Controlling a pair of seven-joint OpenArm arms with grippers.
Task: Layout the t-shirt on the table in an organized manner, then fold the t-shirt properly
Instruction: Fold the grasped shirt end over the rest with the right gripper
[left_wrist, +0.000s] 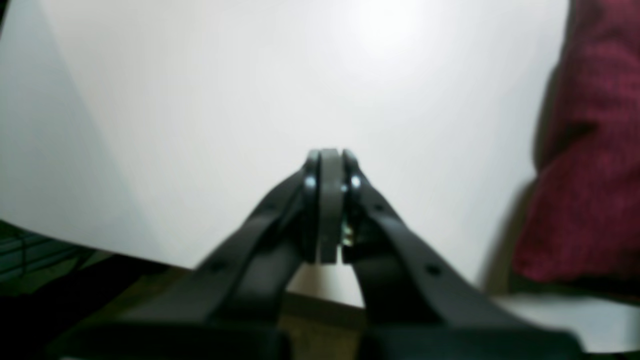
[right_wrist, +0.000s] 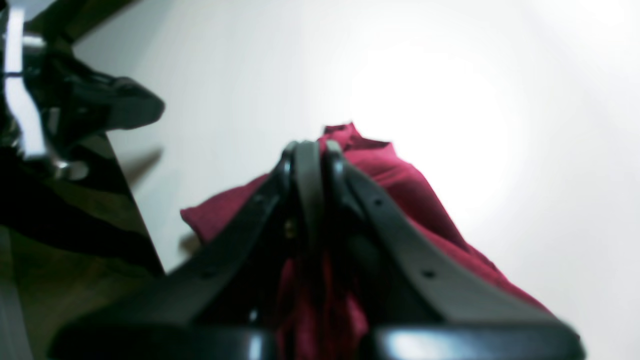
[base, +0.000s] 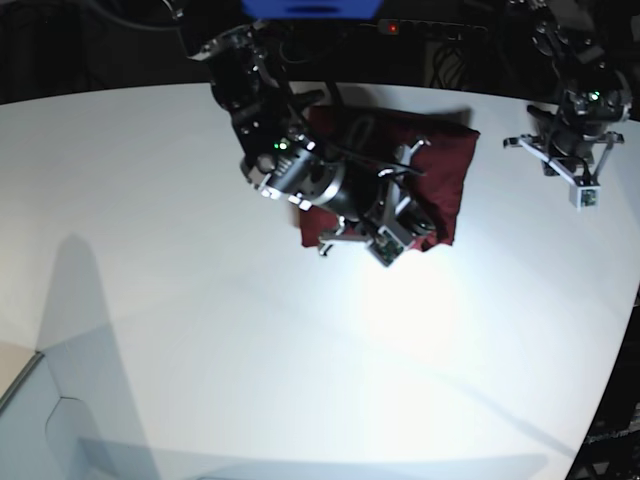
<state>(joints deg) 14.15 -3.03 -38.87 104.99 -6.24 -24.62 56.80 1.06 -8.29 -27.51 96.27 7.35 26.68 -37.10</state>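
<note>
The t-shirt (base: 440, 165) lies as a compact, roughly rectangular dark maroon bundle on the white counter (base: 200, 300), close to the far edge and somewhat toward the right side of the base view, with bare counter around it on the near, left and right sides. The right end effector (right_wrist: 312, 150) is over the near-right part of the cloth; in its wrist view the two black fingers (right_wrist: 300, 170) are pressed together at the tips, and maroon fabric bunches up directly under and behind them, rising to a small peak just past the tips. Cloth seems pinched there, though the blur makes the exact contact hard to confirm. The right arm reaches in from the far edge and covers part of the shirt in the base view. The left end effector (left_wrist: 329, 165) is well apart from it, near the far right corner of the counter, off to the side of the t-shirt. Its fingers are fully closed against each other with nothing between them, over bare counter near the edge, and the shirt shows only at the right border of that wrist view.
</note>
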